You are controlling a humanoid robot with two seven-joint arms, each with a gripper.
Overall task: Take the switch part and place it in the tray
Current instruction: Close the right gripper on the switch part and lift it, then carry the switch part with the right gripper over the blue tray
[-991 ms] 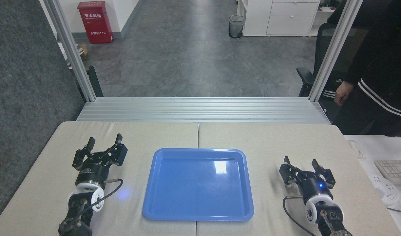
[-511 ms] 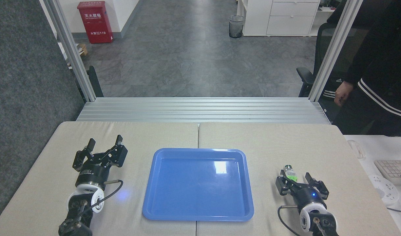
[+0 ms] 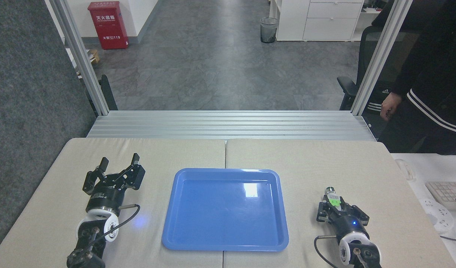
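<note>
Head view. Lower right of frame: the right gripper [image 3: 338, 208] has its jaws drawn in around the switch part [image 3: 332, 198], whose silver end and green block project beyond the fingertips; it appears gripped, though contact is too small to confirm. The part sits over the table [image 3: 306, 156], right of the tray [image 3: 280, 208] and apart from it, so transfer is judged not yet done. Lower left: the left gripper [image 3: 117, 162] rests spread open and empty, clear of the tray, leaving it free for placement.

glossy blue tray [image 3: 225, 246], green, silver-grey switch part [image 3: 333, 197], black grippers, beige table [image 3: 298, 160], red cabinet [image 3: 108, 24]
</note>
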